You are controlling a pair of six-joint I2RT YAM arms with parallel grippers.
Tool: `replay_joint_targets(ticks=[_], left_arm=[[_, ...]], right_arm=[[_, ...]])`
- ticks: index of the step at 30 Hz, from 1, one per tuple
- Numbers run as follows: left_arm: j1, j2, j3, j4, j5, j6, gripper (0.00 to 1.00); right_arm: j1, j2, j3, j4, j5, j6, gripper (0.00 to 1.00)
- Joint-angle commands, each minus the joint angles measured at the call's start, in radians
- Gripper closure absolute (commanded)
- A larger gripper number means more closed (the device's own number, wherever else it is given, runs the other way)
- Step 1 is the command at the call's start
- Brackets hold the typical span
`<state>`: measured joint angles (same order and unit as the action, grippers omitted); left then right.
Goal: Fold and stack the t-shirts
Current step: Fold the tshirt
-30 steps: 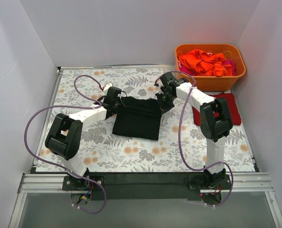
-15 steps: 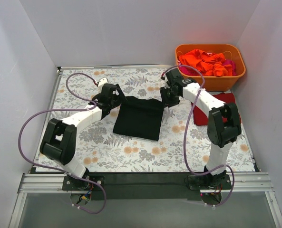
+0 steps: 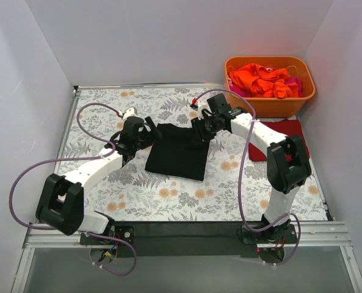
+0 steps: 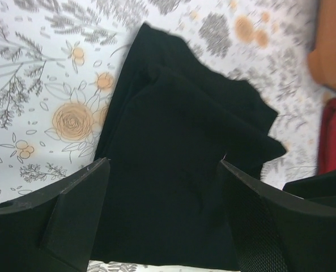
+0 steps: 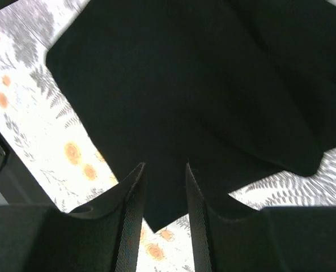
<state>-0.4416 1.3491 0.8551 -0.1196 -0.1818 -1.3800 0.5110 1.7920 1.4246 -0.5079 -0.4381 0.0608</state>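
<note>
Lying between left pincer [image 3: 150, 129] and right pincer [image 3: 199, 129] — folded black t-shirt [image 3: 177, 154], ungripped

L claw [image 4: 163, 163]: fingers wide apart, empty; L arm stretched fwd. R claw [image 5: 165, 165]: fingers narrowly apart, empty; R arm elbow bent.

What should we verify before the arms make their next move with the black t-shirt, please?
1. Left hand open and empty: ok.
2. Right hand jaws narrowly apart, no cloth pinched: ok.
3. Black t-shirt folded with edges aligned: not ok, its layers lie staggered.
4. Dark red t-shirt lying neat as stack base: cannot tell, right arm covers part.
5. Orange t-shirts waiting in tub: ok.
</note>
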Motion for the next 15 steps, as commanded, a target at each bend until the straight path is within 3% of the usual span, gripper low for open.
replay_joint_targets(ticks=[1, 8, 12, 15], left_arm=[[-0.003, 0.054, 0.021, -0.015, 0.027, 0.018, 0.3], [0.003, 0.179, 0.065, 0.155, 0.04, 0.243, 0.19], [0.001, 0.283, 0.128, 0.095, 0.122, 0.211, 0.19], [0.0, 0.279, 0.095, 0.049, 0.153, 0.135, 0.2]], right_arm=[[-0.006, 0.066, 0.032, 0.029, -0.091, -0.056, 0.66], [-0.012, 0.127, 0.069, 0.032, -0.045, -0.163, 0.62], [-0.008, 0.168, 0.076, 0.029, -0.082, -0.161, 0.61], [0.007, 0.188, 0.047, 0.029, -0.08, -0.144, 0.61]])
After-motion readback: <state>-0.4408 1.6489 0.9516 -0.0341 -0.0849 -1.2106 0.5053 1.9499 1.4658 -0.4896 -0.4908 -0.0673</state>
